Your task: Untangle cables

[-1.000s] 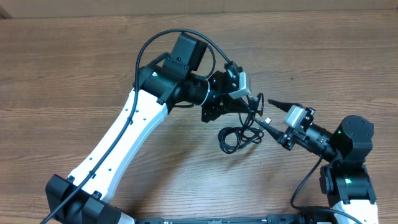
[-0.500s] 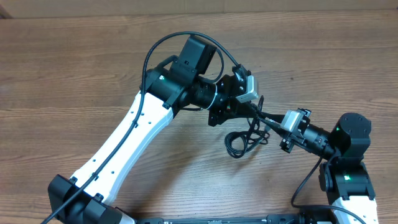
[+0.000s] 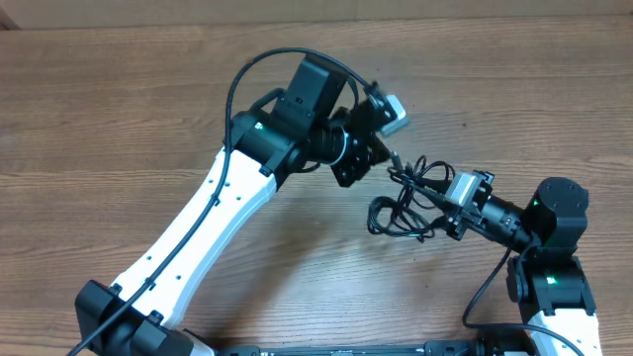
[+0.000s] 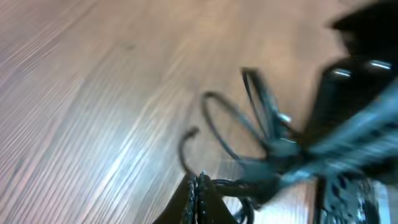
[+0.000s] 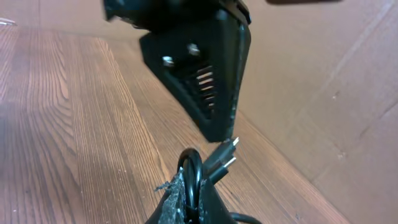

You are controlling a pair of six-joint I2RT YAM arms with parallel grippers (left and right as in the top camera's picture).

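The cables (image 3: 392, 220) are thin black cords bunched in loops above the wooden table, between my two grippers. My left gripper (image 3: 394, 163) comes in from the upper left and is shut on one cord at the top of the bunch. In the left wrist view its jaws (image 4: 200, 186) are pressed together, the cord runs off to the right, and blurred cable loops (image 4: 231, 121) hang beyond. My right gripper (image 3: 428, 195) reaches in from the right. Its jaws (image 5: 189, 190) are shut on a cable loop (image 5: 193, 165). A black plug with a silvery tip (image 5: 225, 155) sticks out just behind.
The left arm's dark gripper body (image 5: 199, 81) hangs close above my right gripper's fingers. The right arm (image 4: 354, 93) fills the right side of the left wrist view, blurred. Wooden table (image 3: 119, 119) stretches all around, and a brown cardboard wall (image 5: 323, 74) stands behind.
My right gripper has gone from open to shut on a cable loop. The left gripper has moved up and away from it, and the bunch has shifted right and stretched between the two.
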